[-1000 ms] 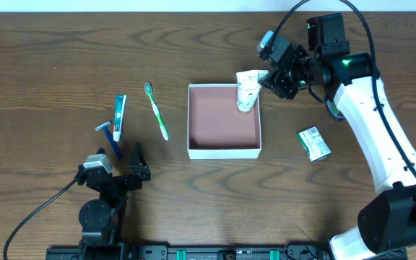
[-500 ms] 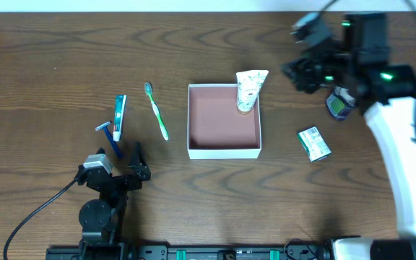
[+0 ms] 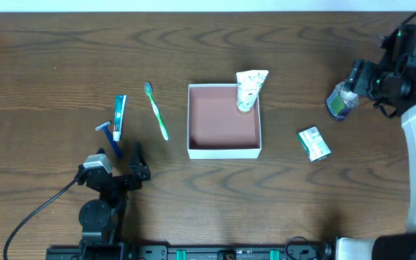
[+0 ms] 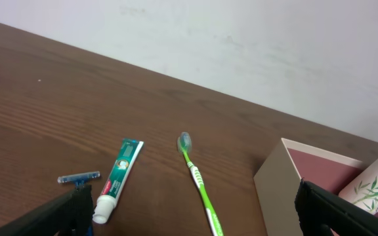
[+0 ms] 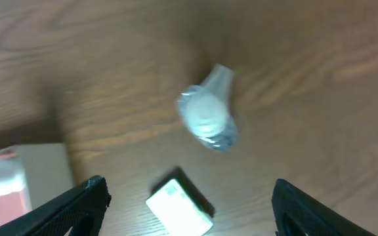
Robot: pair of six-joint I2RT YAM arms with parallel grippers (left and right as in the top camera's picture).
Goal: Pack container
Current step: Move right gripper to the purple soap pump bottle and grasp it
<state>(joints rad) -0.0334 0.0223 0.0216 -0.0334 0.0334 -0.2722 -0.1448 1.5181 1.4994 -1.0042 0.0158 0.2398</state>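
White-walled container [image 3: 224, 152] lies well left of the right gripper [image 3: 354, 78], which is spread wide, empty.

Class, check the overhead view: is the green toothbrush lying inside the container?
No, the green toothbrush lies on the table left of the container, clear of its white wall.

A dark wood-grain table [image 3: 49, 58] fills the view. A plain white wall [image 4: 241, 39] borders it at 12 o'clock. Light is soft, even.
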